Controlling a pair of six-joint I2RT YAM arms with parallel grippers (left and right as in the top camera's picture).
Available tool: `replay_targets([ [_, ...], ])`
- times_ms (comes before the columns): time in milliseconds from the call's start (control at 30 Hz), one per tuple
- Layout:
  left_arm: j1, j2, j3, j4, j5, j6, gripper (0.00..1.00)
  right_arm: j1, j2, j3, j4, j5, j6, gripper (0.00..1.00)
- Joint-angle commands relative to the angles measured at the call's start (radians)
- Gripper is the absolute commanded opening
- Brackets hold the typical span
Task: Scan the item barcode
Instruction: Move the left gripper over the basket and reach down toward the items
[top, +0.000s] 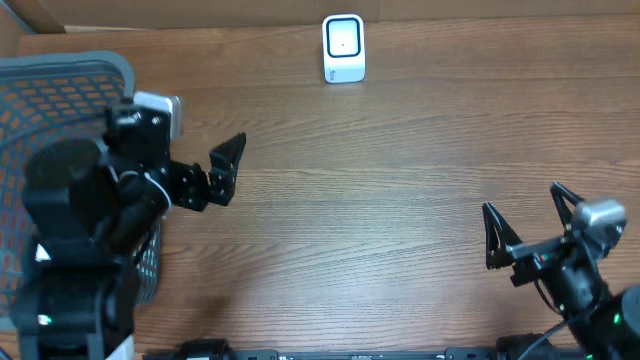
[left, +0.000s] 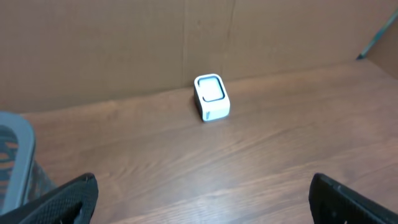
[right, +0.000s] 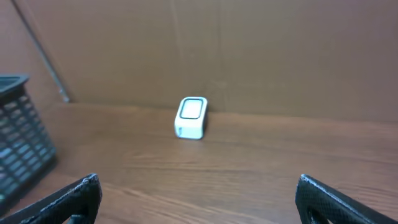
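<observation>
Left gripper (top: 228, 168) and right gripper (top: 522, 205) hang with jaws spread wide and nothing between them above a wooden table (top: 380, 150). The left arm reaches out over the rim of a grey mesh basket (top: 70, 72) at the table's left edge; the right sits near the front right corner. A small white barcode scanner (top: 343, 47) stands alone at the middle of the far edge, against a brown cardboard wall (left: 124, 50), well apart from both grippers.
</observation>
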Motion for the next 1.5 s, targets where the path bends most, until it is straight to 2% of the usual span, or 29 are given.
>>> replay_targets([
  [0, -0.005, 0.048, 0.113, -0.044, 0.016, -0.01, 1.0, 0.0, 0.095, 0.113, -0.045, -0.072, 0.002, 1.0],
  [300, -0.005, 0.064, 0.121, -0.079, 0.015, -0.01, 1.0, 0.0, 0.362, 0.403, -0.326, -0.082, 0.001, 1.0],
  [533, -0.004, 0.064, 0.129, -0.068, 0.026, -0.009, 1.0, -0.002, 0.454, 0.433, -0.392, -0.119, 0.002, 1.0],
  [633, -0.001, 0.072, 0.157, -0.106, -0.061, -0.046, 1.0, -0.001, 0.476, 0.433, -0.393, -0.165, 0.002, 1.0],
  [733, 0.03, 0.097, 0.214, -0.188, -0.263, -0.165, 1.0, -0.001, 0.496, 0.433, -0.394, -0.18, 0.002, 1.0],
  [800, 0.076, 0.123, 0.267, -0.267, -0.4, -0.237, 1.0, -0.002, 0.514, 0.433, -0.398, -0.179, 0.002, 1.0],
  [900, 0.179, 0.163, 0.341, -0.374, -0.511, -0.309, 1.0, -0.002, 0.539, 0.433, -0.412, -0.179, 0.002, 1.0],
  [1100, 0.463, 0.233, 0.385, -0.472, -0.504, -0.401, 1.0, -0.001, 0.606, 0.433, -0.459, -0.18, 0.002, 1.0],
  [1200, 0.578, 0.288, 0.384, -0.487, -0.456, -0.406, 0.97, -0.001, 0.639, 0.433, -0.477, -0.18, 0.002, 1.0],
  [1333, 0.655, 0.38, 0.382, -0.489, -0.443, -0.405, 0.88, -0.001, 0.681, 0.433, -0.483, -0.18, 0.002, 1.0],
  [1467, 0.674, 0.48, 0.382, -0.491, -0.448, -0.394, 0.8, -0.001, 0.713, 0.433, -0.484, -0.18, 0.002, 1.0],
])
